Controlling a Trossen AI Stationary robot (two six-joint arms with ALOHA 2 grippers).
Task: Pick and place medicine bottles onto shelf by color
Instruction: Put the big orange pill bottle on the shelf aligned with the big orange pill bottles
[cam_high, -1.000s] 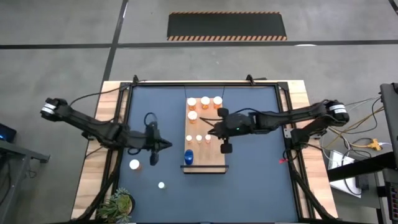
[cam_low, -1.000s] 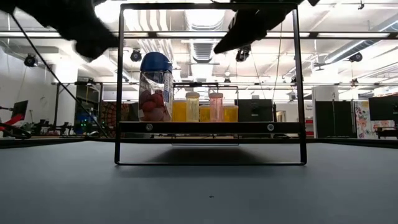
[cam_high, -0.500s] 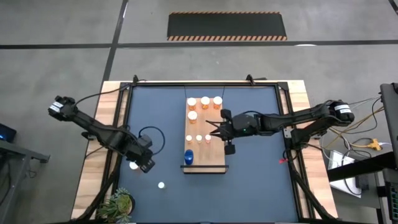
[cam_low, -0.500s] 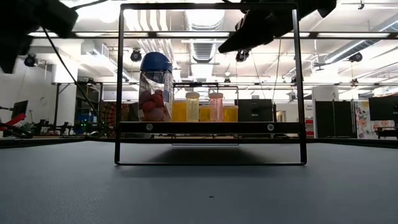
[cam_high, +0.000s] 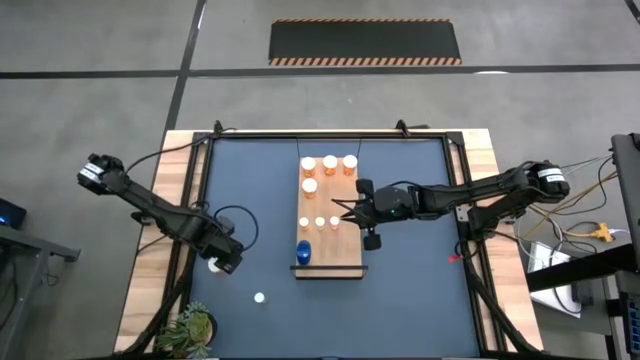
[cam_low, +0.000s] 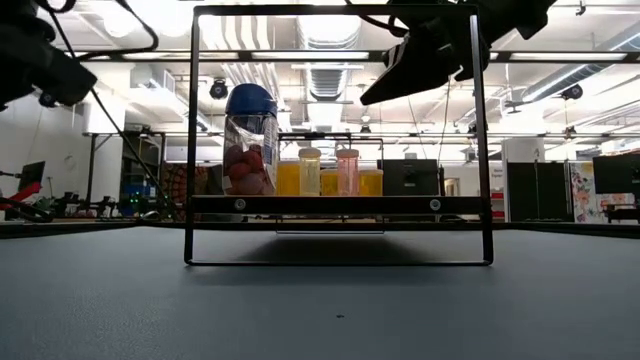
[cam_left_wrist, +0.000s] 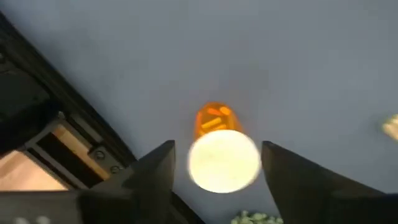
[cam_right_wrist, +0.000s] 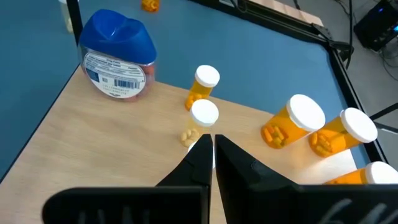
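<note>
Currently the pick step is in hand. The left gripper (cam_high: 222, 262) sits at the lower left of the high view, directly over a large orange bottle (cam_left_wrist: 219, 149) that stands upright on the dark table (cam_high: 410, 290). In the left wrist view, its white cap lies between the two fingers (cam_left_wrist: 155, 171), which are about half open and barely wider apart than the cap, the right one right at its edge; nothing is held.

A second loose bottle (cam_high: 259, 297) stands lower in the high view, near the plant (cam_high: 190, 326).

The shelf (cam_high: 345, 262) lies at the centre of the table. It carries large orange bottles toward the top of the frame, small orange bottles (cam_right_wrist: 202, 84) in the middle, and the blue bottle (cam_high: 303, 251) at its lower end.

The right gripper (cam_right_wrist: 212, 149) hovers over the right side of the shelf beside the small bottles, fingers nearly closed with only a slim gap, empty.

Next move, as judged: lower the left gripper around the bottle, close below the cap, lift, and carry it to the orange group. Keep the approach vertical to avoid tipping the bottle.
</note>
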